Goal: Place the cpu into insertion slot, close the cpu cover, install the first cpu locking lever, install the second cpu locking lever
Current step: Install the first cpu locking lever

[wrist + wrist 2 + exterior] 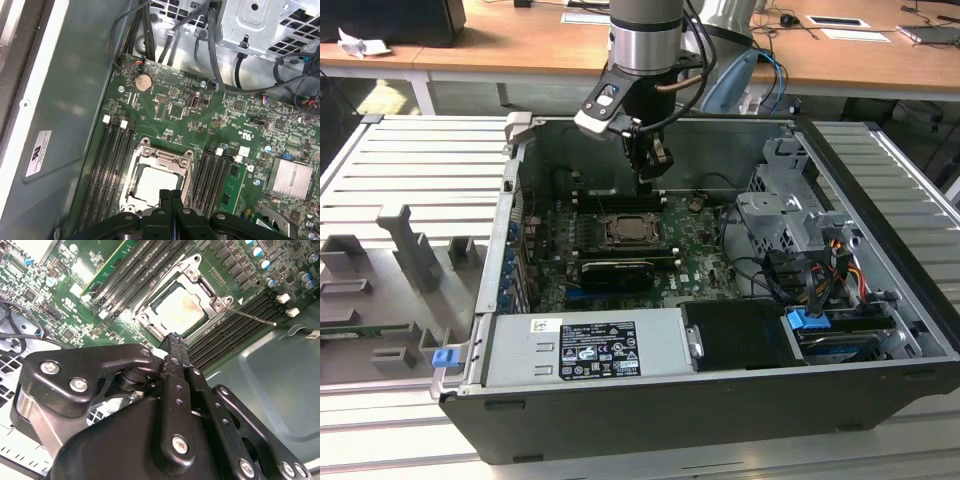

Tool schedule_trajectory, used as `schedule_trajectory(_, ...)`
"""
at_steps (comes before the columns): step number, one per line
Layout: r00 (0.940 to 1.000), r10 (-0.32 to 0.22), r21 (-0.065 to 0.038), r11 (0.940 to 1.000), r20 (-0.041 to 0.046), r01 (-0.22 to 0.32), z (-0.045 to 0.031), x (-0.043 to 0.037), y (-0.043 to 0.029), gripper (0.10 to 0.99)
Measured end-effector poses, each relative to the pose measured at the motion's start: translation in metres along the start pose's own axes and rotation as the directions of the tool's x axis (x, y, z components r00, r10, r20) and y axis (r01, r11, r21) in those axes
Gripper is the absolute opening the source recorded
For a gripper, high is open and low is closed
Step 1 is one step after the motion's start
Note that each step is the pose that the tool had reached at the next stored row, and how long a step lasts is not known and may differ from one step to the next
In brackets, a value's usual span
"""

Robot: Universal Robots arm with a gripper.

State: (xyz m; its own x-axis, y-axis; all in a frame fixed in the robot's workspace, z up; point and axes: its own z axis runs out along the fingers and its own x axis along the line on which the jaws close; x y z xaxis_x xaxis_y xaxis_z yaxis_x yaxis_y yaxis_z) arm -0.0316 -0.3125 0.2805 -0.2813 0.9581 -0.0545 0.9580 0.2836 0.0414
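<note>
A: Right, the black two-finger gripper [175, 340] hangs inside the open dark-grey computer case [620, 440], fingers pressed together with nothing between them.

B: And the small square silver-topped cpu [156, 184]?

A: It lies flat in the dark square insertion slot [131, 187] on the green circuit board [150, 107], and the thin silver cpu cover [165, 157] frames it.

B: How close is the tool?

A: In both wrist views its tips sit at the socket's edge, beside the long black memory slots [107, 170]. I cannot tell whether they touch. A thin metal locking lever [252, 317] juts out from one socket corner.
</note>
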Motion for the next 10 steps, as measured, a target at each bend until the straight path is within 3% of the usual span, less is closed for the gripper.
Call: schedule_trajectory(10, 0.9994, -0.034, -0.002, 0.9994, -0.0014, 0.034, 0.0000, 0.0000, 0.0000, 0.110)
